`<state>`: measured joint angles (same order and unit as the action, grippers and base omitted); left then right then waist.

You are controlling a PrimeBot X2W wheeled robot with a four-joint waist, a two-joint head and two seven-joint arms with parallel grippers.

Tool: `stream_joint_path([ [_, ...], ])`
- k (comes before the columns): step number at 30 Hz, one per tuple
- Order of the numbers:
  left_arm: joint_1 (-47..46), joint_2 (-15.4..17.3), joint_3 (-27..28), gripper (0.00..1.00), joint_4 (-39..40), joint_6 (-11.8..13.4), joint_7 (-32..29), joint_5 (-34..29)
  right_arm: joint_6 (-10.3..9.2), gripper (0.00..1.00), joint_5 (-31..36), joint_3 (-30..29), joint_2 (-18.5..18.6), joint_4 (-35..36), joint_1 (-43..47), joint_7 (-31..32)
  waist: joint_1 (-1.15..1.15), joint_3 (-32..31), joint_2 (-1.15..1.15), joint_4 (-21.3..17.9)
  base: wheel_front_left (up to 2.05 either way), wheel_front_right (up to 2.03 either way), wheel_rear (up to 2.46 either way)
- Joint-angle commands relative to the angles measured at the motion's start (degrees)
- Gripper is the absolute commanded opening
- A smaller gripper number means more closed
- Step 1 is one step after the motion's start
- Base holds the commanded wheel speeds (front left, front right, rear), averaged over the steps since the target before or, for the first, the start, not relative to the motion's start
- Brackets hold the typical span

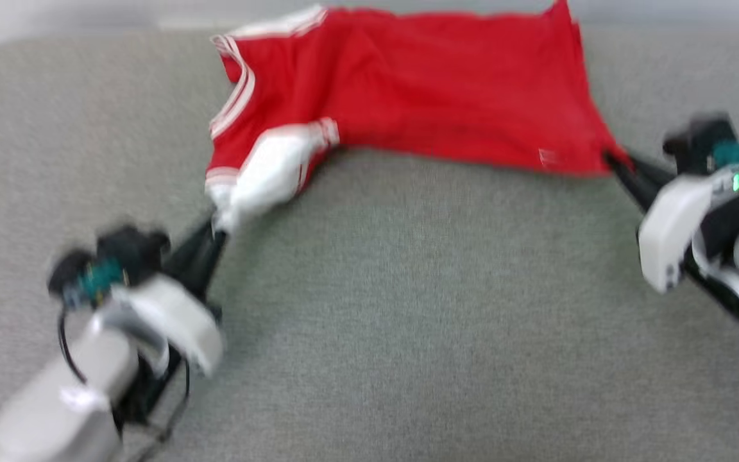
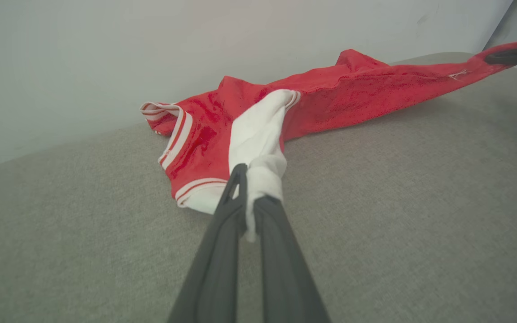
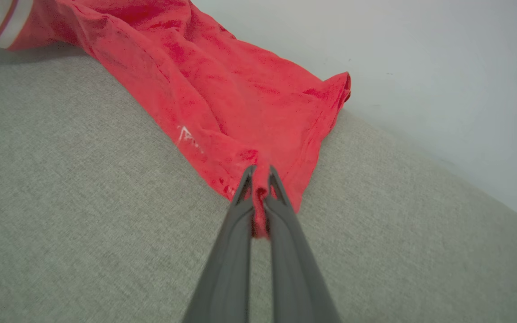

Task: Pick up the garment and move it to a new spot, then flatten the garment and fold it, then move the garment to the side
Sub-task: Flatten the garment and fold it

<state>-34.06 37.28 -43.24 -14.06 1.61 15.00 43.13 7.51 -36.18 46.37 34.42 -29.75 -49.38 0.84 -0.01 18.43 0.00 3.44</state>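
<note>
The garment (image 1: 421,83), a red jersey with white sleeves and striped trim, is stretched across the far part of a grey fabric surface (image 1: 408,308). My left gripper (image 1: 215,232) is shut on its white sleeve (image 2: 258,148) at the lower left. At the right, my right gripper (image 1: 610,159) is shut on a red hem corner (image 3: 258,197). In the left wrist view the garment (image 2: 330,98) lifts off the surface toward the right gripper (image 2: 494,57). The numerals are hidden.
A pale wall (image 2: 151,45) rises just behind the grey surface's far edge, close to the garment (image 3: 240,89). Grey fabric stretches broadly toward me, between the two arms.
</note>
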Motion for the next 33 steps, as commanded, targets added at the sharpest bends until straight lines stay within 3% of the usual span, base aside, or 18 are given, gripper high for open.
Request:
stream_joint_path([
  [1, 3.6, 0.4, -0.4, 0.00, 0.9, 0.8, 0.2, 0.8, -0.04, 0.00, -0.7, -0.4, 0.8, 0.4, 3.3, -0.6, 0.01, -4.2, 0.00, 0.3, 0.00, 0.00, 0.00],
  [11, 21.8, 2.4, -3.3, 0.00, 6.7, 6.0, -0.4, 4.5, -0.04, 0.00, -3.5, -2.5, 5.4, 4.0, 21.9, -1.8, 0.01, -13.0, 0.00, 1.8, 0.00, 0.00, 0.00],
  [19, 33.8, 4.6, -4.2, 0.00, 12.3, 11.1, -0.9, 8.3, -0.05, 0.00, -3.0, -6.5, 8.6, 11.7, 35.1, 2.1, 0.01, -18.0, 0.00, 1.1, 0.00, 0.00, 0.00],
  [25, 39.8, 6.0, -6.3, 0.00, 15.7, 12.5, -2.9, 10.4, -0.04, 0.00, -4.0, -9.1, 10.5, 18.9, 44.4, 7.5, 0.01, -20.1, 0.00, 1.2, 0.00, 0.00, 0.00],
  [33, 41.9, 6.8, -6.0, 0.00, 17.0, 13.8, -3.2, 11.5, -0.04, 0.00, -5.6, -15.1, 10.0, 26.7, 54.7, 14.0, 0.01, -20.3, 0.00, 1.4, 0.00, 0.00, 0.00],
])
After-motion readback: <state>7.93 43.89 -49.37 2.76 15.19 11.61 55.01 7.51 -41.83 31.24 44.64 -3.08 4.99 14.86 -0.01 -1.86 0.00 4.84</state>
